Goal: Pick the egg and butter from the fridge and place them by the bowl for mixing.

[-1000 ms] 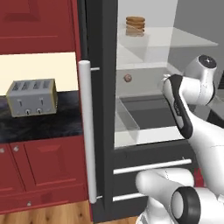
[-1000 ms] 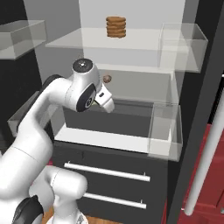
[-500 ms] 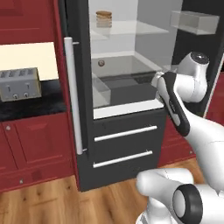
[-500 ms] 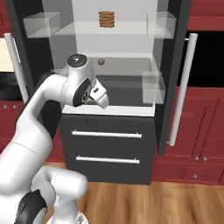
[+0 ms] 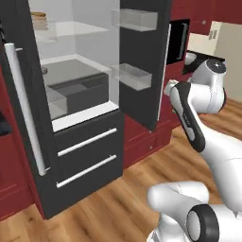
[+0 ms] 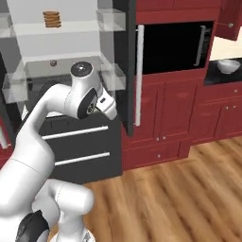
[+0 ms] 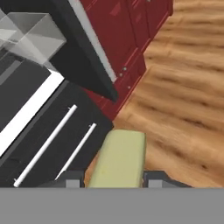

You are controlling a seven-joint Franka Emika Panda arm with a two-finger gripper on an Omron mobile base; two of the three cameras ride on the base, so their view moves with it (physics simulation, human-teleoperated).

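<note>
Well clear of the fridge (image 5: 90, 142) door edge, end effector (image 7: 114, 181) grasps butter (image 7: 119, 158) over bare floor (image 7: 183, 100).

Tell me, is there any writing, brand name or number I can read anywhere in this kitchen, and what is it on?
None: no readable words, labels, brands or numbers.
The fridge and the black oven have plain fronts.
The pale yellow block between the gripper's fingertips has a blank face.
The white bowl is plain.

Even, bright rendered light with soft shadows, no glare; all views slightly soft and blurred.
</note>
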